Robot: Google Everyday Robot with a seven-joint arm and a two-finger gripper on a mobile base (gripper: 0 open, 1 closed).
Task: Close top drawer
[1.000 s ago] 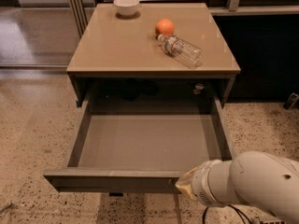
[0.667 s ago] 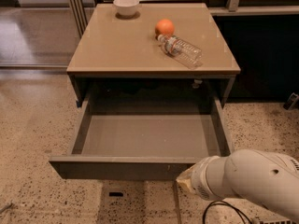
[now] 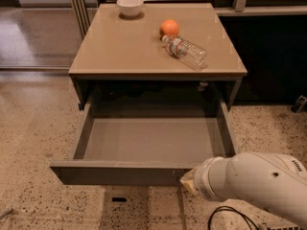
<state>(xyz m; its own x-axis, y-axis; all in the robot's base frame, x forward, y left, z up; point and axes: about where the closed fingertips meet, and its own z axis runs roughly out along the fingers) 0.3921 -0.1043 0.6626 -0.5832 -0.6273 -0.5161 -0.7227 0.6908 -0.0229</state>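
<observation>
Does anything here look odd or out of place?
A plastic bottle lies tipped on its side on the cabinet top, beside an orange. The top drawer stands wide open, with the gripper at its front's right end.

No legible text found. Label on the bottle (image 3: pixel 186 52) unreadable; small dark mark on my arm (image 3: pixel 259 181) likewise. My gripper (image 3: pixel 188 181) is at the top drawer (image 3: pixel 120 172) front, near its right end.

— Some office building, is it?
— Looks so: speckled terrazzo floor (image 3: pixel 29 128), metal-framed glass partition (image 3: pixel 76 4), plain cabinet (image 3: pixel 120 47). The robot's gripper (image 3: pixel 188 181) sits at the open top drawer (image 3: pixel 120 172), by its front
</observation>
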